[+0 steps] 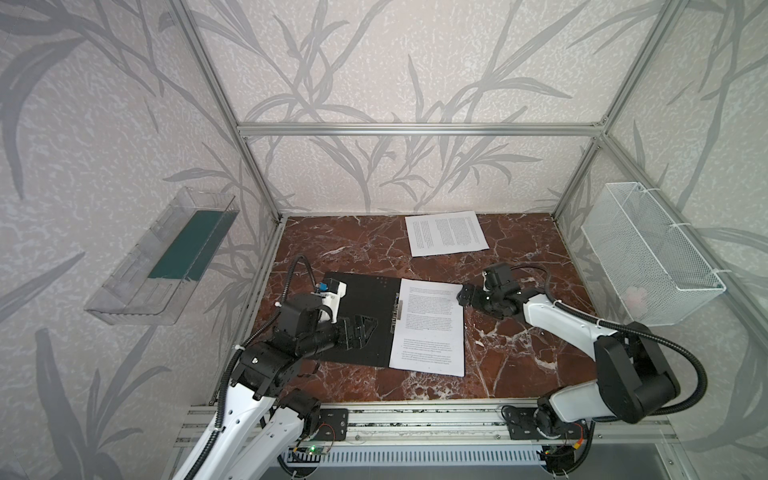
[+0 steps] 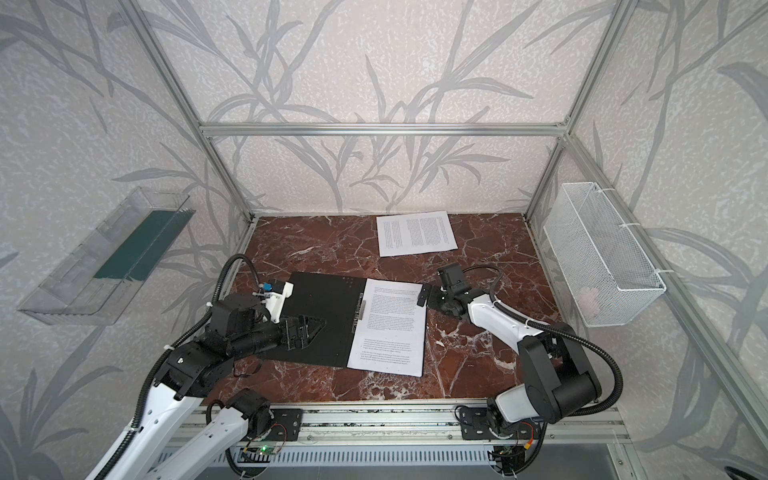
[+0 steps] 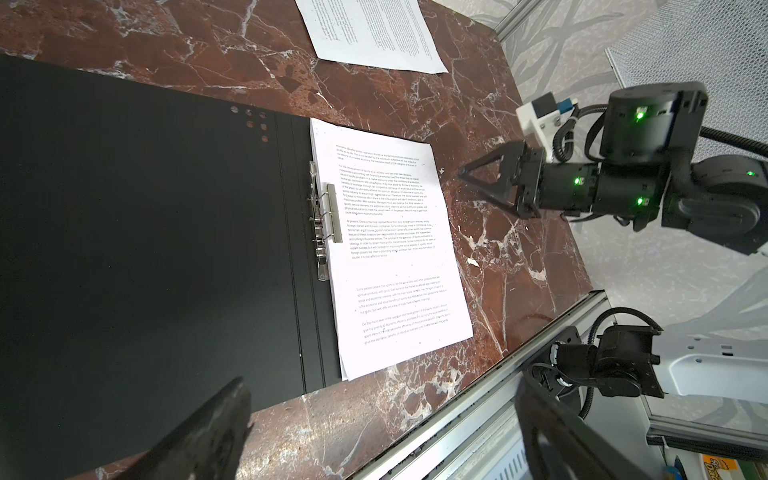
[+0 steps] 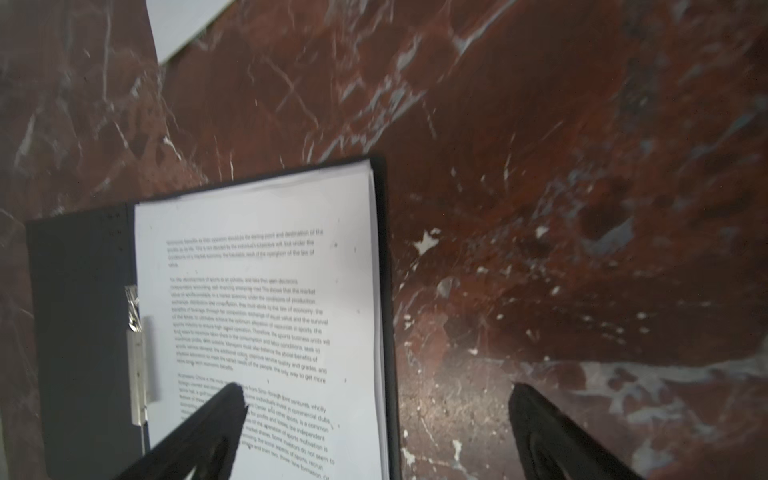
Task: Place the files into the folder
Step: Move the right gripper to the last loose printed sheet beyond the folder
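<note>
The files (image 1: pixel 428 328) lay mostly as a stack on the right half of the opened black folder (image 1: pixel 357 299), while one more sheet (image 1: pixel 446 232) sat well apart near the table's (image 1: pixel 519 353) far edge. We saw the right gripper (image 4: pixel 377 390) spread wide at the stack's outer edge, gripping nothing. The left gripper (image 1: pixel 370 330) was likewise agape and empty over the folder's bare black half.

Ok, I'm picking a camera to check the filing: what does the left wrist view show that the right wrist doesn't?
Left wrist only: the mesh basket, the right arm, and the folder's black flap spread wide. Right wrist only: the folder's black edge past the files. Both: the files beside the metal clip, a loose sheet, the marble table.
</note>
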Tool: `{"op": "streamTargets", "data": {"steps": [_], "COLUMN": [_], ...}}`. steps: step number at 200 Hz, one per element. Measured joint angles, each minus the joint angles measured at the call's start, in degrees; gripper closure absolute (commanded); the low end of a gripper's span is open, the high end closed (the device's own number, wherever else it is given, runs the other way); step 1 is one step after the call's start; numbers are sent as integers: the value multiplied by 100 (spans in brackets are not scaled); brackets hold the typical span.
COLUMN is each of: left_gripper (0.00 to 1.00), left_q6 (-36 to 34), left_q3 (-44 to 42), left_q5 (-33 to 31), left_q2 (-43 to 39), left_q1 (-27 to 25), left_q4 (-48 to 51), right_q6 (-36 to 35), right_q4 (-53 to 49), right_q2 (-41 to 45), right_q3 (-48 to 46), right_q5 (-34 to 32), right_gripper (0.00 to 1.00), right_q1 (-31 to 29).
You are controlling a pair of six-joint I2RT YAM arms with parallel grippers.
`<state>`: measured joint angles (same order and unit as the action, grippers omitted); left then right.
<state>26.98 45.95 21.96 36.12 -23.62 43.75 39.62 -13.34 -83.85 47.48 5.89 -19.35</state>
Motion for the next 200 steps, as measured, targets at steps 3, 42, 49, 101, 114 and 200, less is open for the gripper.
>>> {"op": "streamTargets", "data": {"steps": [3, 42, 49, 101, 114, 200], "left_gripper": [1, 1, 1, 1, 1, 1], "left_q6": [0, 0, 0, 0, 0, 0], "left_q3": [0, -9, -9, -37, -37, -37], "left_q5": [4, 28, 33, 83, 92, 175], "left_q2": [0, -4, -4, 15, 39, 79], "left_q1": [0, 0, 0, 0, 0, 0], "left_q4": [0, -2, -2, -35, -48, -52], "right_q6": [-2, 103, 151, 581, 695, 1237], "right_q4": [0, 514, 619, 1158, 1318, 1290], "right_q2": [-26, -942, -1174, -2765, -2959, -4046], "right_q3": [68, 874, 992, 1954, 2159, 3628], "right_q5": [22, 424, 507, 811, 813, 348], "right_gripper": [0, 6, 8, 16, 18, 24], "right_q1": [79, 1034, 1141, 1429, 1451, 1513]}}
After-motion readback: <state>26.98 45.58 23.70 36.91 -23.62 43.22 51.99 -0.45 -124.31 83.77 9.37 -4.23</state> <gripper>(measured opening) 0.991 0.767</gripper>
